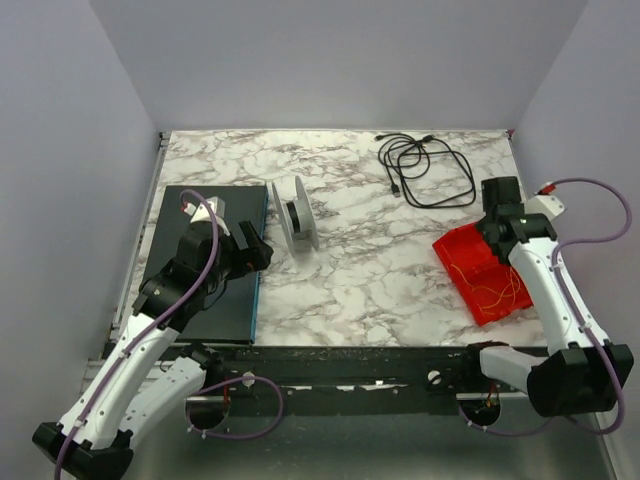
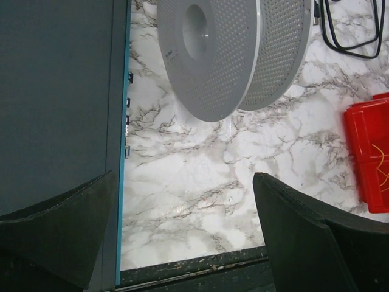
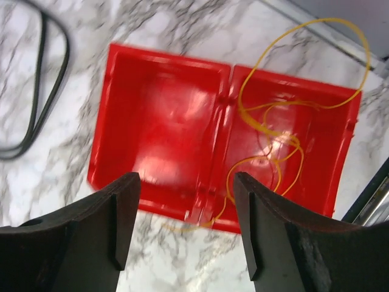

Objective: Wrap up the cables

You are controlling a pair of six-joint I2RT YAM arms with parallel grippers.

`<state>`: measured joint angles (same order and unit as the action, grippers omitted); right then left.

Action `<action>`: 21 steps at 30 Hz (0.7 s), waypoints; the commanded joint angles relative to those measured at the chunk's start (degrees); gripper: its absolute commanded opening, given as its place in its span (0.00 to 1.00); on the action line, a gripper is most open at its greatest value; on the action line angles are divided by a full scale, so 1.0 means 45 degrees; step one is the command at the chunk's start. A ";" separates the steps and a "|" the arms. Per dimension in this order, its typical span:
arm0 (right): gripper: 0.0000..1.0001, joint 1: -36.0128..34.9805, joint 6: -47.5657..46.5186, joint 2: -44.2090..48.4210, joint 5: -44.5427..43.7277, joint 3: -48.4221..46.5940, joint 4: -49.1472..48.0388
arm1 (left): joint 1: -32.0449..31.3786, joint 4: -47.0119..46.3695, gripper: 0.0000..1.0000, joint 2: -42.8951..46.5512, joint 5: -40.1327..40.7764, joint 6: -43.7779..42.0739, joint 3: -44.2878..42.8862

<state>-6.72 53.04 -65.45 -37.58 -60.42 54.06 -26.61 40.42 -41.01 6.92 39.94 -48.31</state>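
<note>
The black cables (image 1: 425, 170) lie in loose loops at the back right of the marble table; parts of them show in the left wrist view (image 2: 349, 30) and in the right wrist view (image 3: 42, 85). The white spool (image 1: 296, 213) stands on edge mid-table, large in the left wrist view (image 2: 234, 52). My left gripper (image 1: 262, 250) is open and empty, left of the spool over the dark mat's edge (image 2: 182, 231). My right gripper (image 1: 497, 222) is open and empty above the red tray (image 3: 185, 228), well in front of the cables.
A dark mat with a blue edge (image 1: 215, 260) lies at the left. The red two-compartment tray (image 1: 480, 272) at the right holds thin yellow strands (image 3: 273, 134). The table's black front rail (image 1: 380, 365) runs along the near edge.
</note>
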 commanded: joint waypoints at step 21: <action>0.63 0.6222 0.1105 -0.3678 0.1349 -0.0430 -0.3299 | 0.0074 0.0704 0.99 0.1479 -0.0124 -0.0945 0.0109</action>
<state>19.40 55.77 -82.67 -32.27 -61.95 40.47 -26.61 42.72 -34.65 5.21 36.62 -48.31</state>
